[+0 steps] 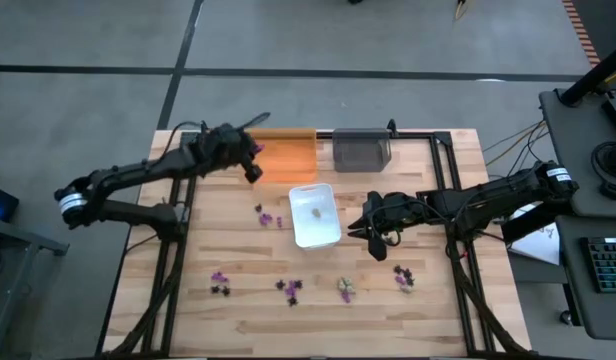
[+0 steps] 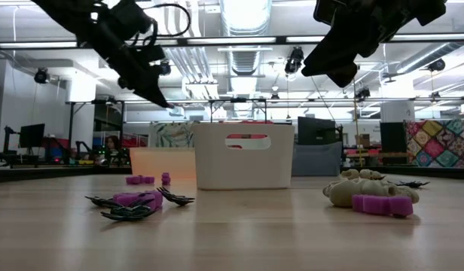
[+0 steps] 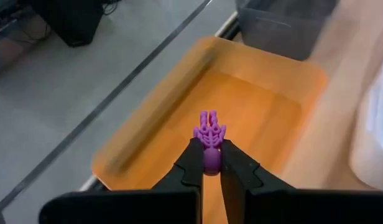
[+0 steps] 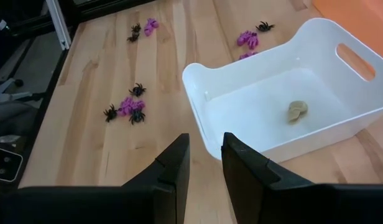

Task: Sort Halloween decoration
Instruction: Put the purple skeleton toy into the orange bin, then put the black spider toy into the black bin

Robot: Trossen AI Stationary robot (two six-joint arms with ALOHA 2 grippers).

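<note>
My left gripper (image 3: 208,163) (image 1: 253,168) hangs over the orange tray (image 3: 253,93) (image 1: 286,157) at the table's far side, shut on a small purple decoration piece (image 3: 209,134). My right gripper (image 4: 205,146) (image 1: 358,228) hovers open by the near right corner of the white tray (image 4: 198,118) (image 1: 315,213), with nothing between its fingers. One pale beige piece (image 4: 296,111) lies on the white tray's floor. Loose purple and black pieces (image 1: 290,290) and a beige one (image 1: 345,288) lie along the table's near side. My left gripper pinches the purple piece by its rounded rear end (image 3: 210,160) between its two fingertips. The piece's pronged end (image 3: 209,124) sticks out ahead of the fingers. The fingers slant down toward the orange tray, and the piece hangs clear above the tray's floor.
A grey tray (image 1: 362,150) stands right of the orange one at the far edge. More purple pieces (image 1: 268,215) lie just left of the white tray. Further purple and black pieces lie at the near left (image 1: 220,282) and near right (image 1: 403,277). Bare wood lies between the clusters.
</note>
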